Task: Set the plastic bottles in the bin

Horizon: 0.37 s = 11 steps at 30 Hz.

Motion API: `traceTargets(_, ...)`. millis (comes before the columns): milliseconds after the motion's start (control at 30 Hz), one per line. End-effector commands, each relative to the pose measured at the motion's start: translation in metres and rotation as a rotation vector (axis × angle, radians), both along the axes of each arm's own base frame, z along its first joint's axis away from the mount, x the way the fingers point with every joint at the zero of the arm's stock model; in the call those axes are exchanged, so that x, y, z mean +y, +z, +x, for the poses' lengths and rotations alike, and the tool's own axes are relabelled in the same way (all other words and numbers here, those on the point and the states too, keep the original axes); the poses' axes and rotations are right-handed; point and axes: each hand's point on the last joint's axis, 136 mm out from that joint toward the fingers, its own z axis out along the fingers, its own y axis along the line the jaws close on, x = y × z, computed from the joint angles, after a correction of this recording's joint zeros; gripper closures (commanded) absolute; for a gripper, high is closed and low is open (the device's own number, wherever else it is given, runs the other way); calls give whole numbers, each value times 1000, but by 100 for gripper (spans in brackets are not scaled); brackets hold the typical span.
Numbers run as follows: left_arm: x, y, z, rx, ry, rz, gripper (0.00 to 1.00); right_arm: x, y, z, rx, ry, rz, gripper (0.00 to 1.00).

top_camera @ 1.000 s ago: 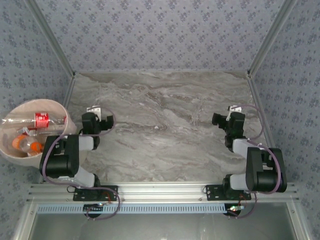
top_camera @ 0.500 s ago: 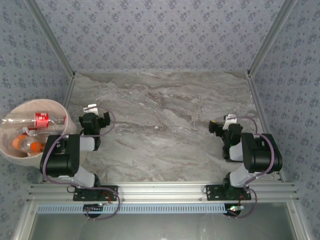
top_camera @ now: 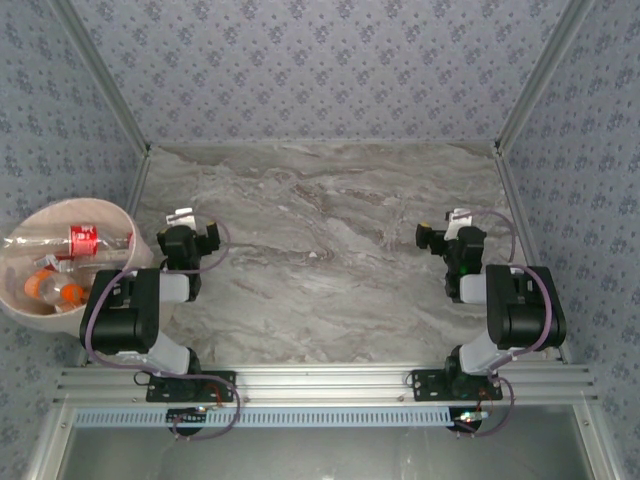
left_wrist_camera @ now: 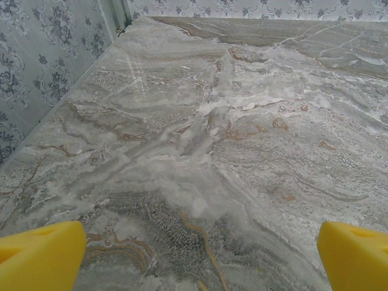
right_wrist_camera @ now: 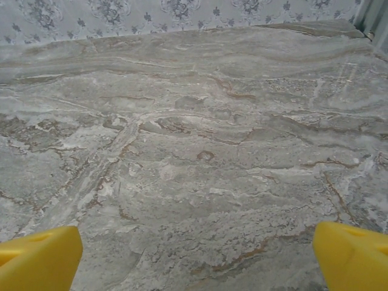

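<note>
From the overhead camera, your two arms sit folded back close to their bases at the near edge of the grey, marble-patterned tabletop (top_camera: pixel 330 250). Your left hand (top_camera: pixel 196 228) hangs low over the tabletop's left side, jaws spread wide and grasping nothing. Your right hand (top_camera: pixel 443 230) hangs over the right side, well apart from the left, likewise spread and grasping nothing. The bin (top_camera: pixel 80 202), a wide, round, pale pink-beige bucket, stands off the tabletop's left edge, just beside your left arm (top_camera: pixel 125 315). The plastic bottles (top_camera: pixel 85 241) lie inside it. A clear one with a red label stretches across the upper half, and two orange caps show lower down among more clear plastic. How many bottles are piled there cannot be told. Blue-grey floral wallpaper (top_camera: pixel 320 70) lines the walls behind and at both sides.

From the left wrist camera, your left hand's yellow fingertips (left_wrist_camera: pixel 39 254) sit in the two bottom corners, far apart, with veined stone showing between them. The tabletop runs away to its far left corner, where it meets the wallpaper and a metal post (left_wrist_camera: pixel 118 15).

From the right wrist camera, your right hand's yellow fingertips (right_wrist_camera: pixel 354 254) likewise stand in the bottom corners, released, with streaked grey stone between them. The tabletop stretches to the wallpaper along the far edge.
</note>
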Motion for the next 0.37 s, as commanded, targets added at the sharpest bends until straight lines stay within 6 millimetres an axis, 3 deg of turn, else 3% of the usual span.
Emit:
traceTargets(0,0,5,-1,-32,11,-8,2,-7,-2,-3,17,-45,-22,0)
traceTargets(333,0,5,-1,-31,10,-7,2,-3,-3,-1,20,-27,-20,0)
